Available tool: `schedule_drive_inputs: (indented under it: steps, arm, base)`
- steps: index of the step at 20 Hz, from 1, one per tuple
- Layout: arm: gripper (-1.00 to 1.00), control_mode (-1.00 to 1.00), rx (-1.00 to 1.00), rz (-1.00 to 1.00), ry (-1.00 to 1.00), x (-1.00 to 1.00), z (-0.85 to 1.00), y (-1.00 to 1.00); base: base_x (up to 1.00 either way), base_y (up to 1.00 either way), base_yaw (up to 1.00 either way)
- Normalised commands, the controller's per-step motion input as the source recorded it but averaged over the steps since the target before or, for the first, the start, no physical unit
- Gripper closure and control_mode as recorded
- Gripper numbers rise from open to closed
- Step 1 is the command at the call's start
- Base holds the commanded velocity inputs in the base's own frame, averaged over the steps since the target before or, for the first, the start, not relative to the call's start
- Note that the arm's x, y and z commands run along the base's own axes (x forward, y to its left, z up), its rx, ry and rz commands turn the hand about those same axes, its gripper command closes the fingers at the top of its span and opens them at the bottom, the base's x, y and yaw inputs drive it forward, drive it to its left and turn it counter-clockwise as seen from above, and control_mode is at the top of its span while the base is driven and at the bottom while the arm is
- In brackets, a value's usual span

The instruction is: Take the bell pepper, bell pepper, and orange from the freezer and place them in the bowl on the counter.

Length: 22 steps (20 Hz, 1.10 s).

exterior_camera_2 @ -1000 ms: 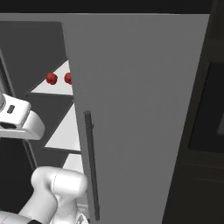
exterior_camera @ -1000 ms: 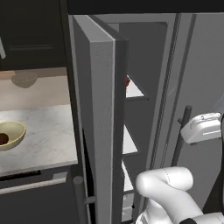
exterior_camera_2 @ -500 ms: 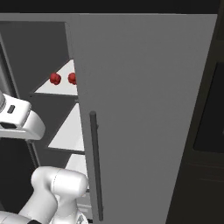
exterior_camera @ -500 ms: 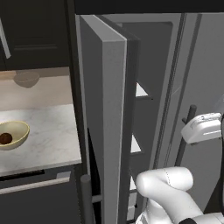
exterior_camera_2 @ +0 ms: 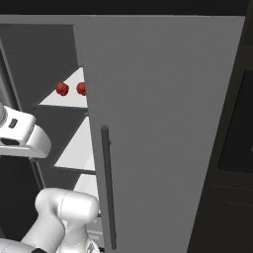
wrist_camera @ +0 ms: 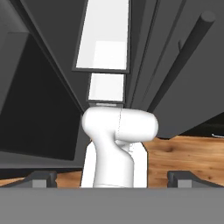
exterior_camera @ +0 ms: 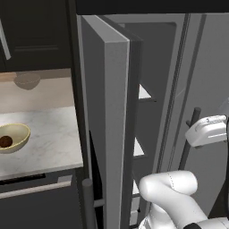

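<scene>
Two red bell peppers point(exterior_camera_2: 62, 89) point(exterior_camera_2: 81, 89) sit side by side on an upper white shelf of the freezer point(exterior_camera_2: 69, 148), partly behind its open grey door point(exterior_camera_2: 163, 123). In the left base view the pale-yellow bowl point(exterior_camera: 18, 132) stands on the marbled counter point(exterior_camera: 49, 138), left of the door point(exterior_camera: 105, 125), with the dark orange point(exterior_camera: 6, 141) lying in it. My gripper point(wrist_camera: 113, 179) is open with nothing between its fingertips point(wrist_camera: 41, 178). It looks down at the freezer's white shelves and my own arm.
The door's long bar handle point(exterior_camera_2: 107, 188) faces the right base camera. A duller grey-tan reflection of the bowl shows in the backsplash behind the counter. Dark cabinets point(exterior_camera: 36, 197) run under the counter. Wooden floor point(wrist_camera: 188, 151) lies below the hand.
Both base views have shifted, so the scene sits a little further right; the camera moved, not the things. The pepper once glimpsed past the door in the left view is now hidden. The gripper stays open.
</scene>
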Motion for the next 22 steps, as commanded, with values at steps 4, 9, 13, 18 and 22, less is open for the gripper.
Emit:
schedule_drive_inputs:
  steps: [4,9,13,18,22]
  arm:
    - [-1.00,1.00,0.00,0.00,0.00,0.00,0.00,0.00]
    - [-1.00,1.00,0.00,0.00,0.00,0.00,0.00,0.00]
    - [-1.00,1.00,0.00,0.00,0.00,0.00,0.00,0.00]
    - [-1.00,-1.00,0.00,0.01,-0.11,-0.01,-0.02,0.10]
    - [-1.00,-1.00,0.00,0.05,-0.26,0.03,0.00,0.28]
  base:
    - [0.00,0.02,0.00]
    - [0.00,0.00,0.00]
    - [0.00,0.00,0.00]
    - [0.00,0.00,0.00]
    - [0.00,0.00,0.00]
